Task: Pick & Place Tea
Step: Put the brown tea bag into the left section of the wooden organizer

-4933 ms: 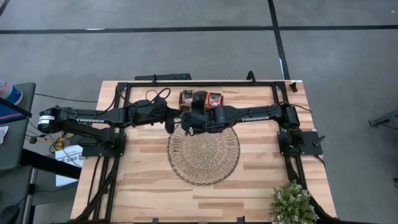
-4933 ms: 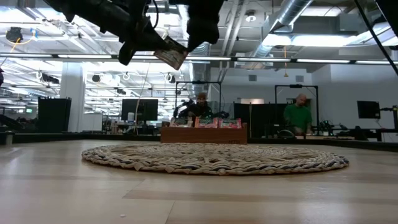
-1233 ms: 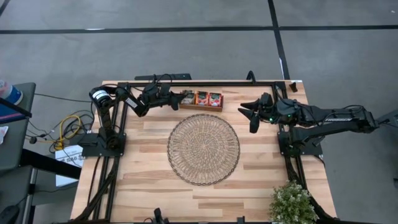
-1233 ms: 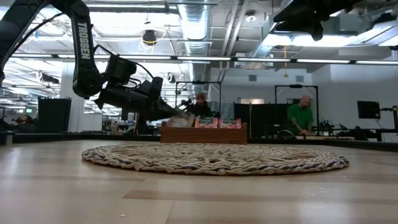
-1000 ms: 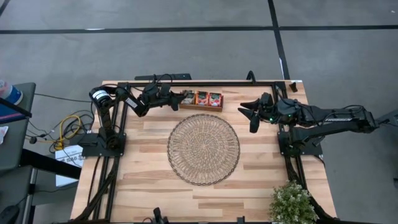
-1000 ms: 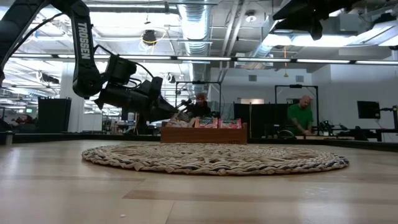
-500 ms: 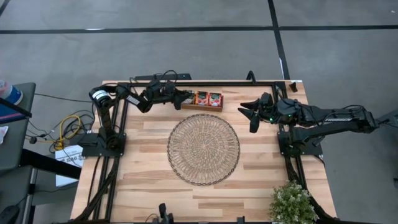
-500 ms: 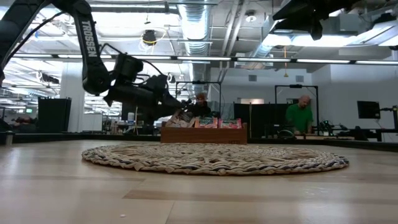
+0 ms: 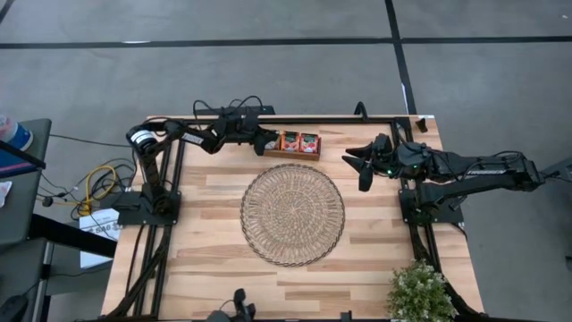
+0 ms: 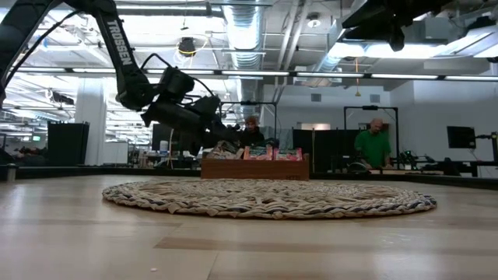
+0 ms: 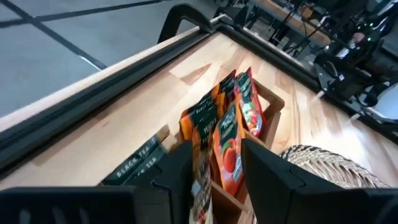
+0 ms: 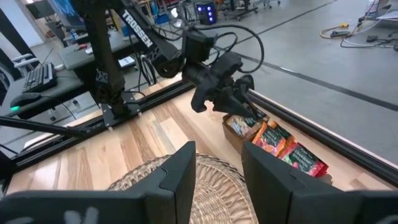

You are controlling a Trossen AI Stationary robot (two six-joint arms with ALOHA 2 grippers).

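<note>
The desk (image 9: 206,241) is pale wood planking, with the round woven mat (image 9: 292,214) at its middle, bare. At the far edge sits the brown divided tray (image 9: 290,143), and all the tea sachets (image 11: 225,134) that show stand packed upright in its compartments, red-orange ones plainest.

The left gripper (image 9: 262,141) is over the tray's left end. In its wrist view the fingers (image 11: 266,174) stand parted on either side of the packed sachets, clenched on nothing I can make out. The right gripper (image 9: 362,164) waits in the air well off to the right of the tray; its fingers are apart with only air between them, holding nothing.

The risk, as I judge it, lies in the tight packing: closing here could catch two sachets at once, or pinch only a corner so the sachet slips free on the way to the mat. A finger pressing the tray wall could also shove the tray along the desk.
</note>
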